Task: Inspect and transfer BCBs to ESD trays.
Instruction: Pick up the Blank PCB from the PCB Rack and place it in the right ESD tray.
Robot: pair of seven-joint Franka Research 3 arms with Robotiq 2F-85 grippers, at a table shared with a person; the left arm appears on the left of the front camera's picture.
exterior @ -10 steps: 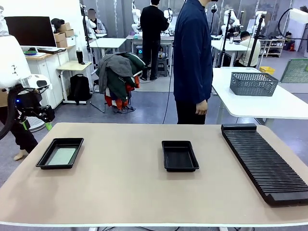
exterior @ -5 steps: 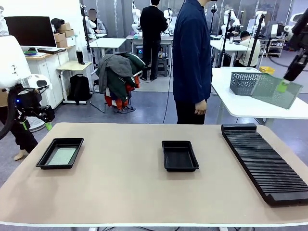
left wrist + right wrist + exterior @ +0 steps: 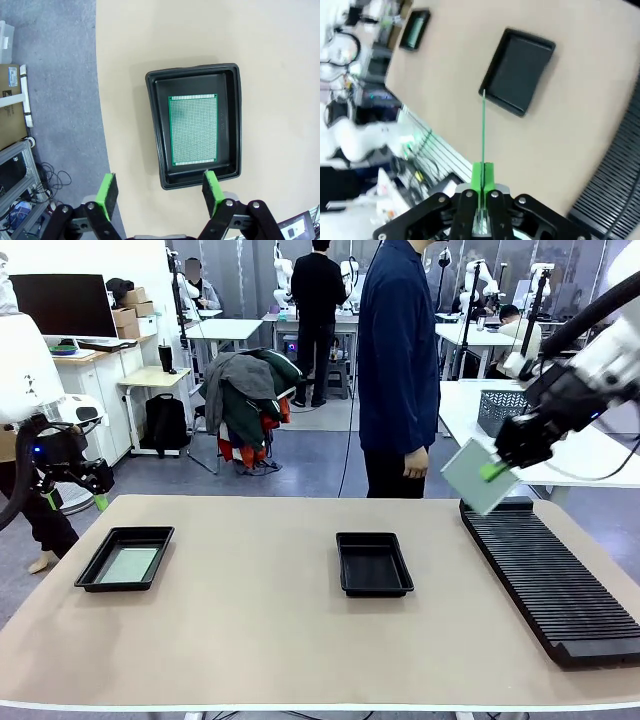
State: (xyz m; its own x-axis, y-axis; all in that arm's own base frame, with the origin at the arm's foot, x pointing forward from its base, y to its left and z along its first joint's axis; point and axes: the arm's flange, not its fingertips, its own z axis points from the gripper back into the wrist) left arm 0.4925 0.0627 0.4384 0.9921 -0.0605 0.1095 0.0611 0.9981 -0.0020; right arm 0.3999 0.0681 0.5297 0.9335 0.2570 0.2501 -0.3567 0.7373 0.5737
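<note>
BCB one (image 3: 193, 130) is lying in the filled tray (image 3: 156, 125) left of the empty tray (image 3: 377, 592); the right gripper (image 3: 492, 471) is pinching BCB two (image 3: 462, 475).

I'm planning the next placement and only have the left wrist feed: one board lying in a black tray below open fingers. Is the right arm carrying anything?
Observer: Yes. The right gripper is shut on a BCB, held tilted in the air by the far end of the ribbed rack.
Operator: Is there a free tray for it?
Observer: The middle tray at the table's centre is empty.
Operator: Is anyone reaching in?
Observer: No. A person stands at the far edge, one hand hanging at their side.
</note>
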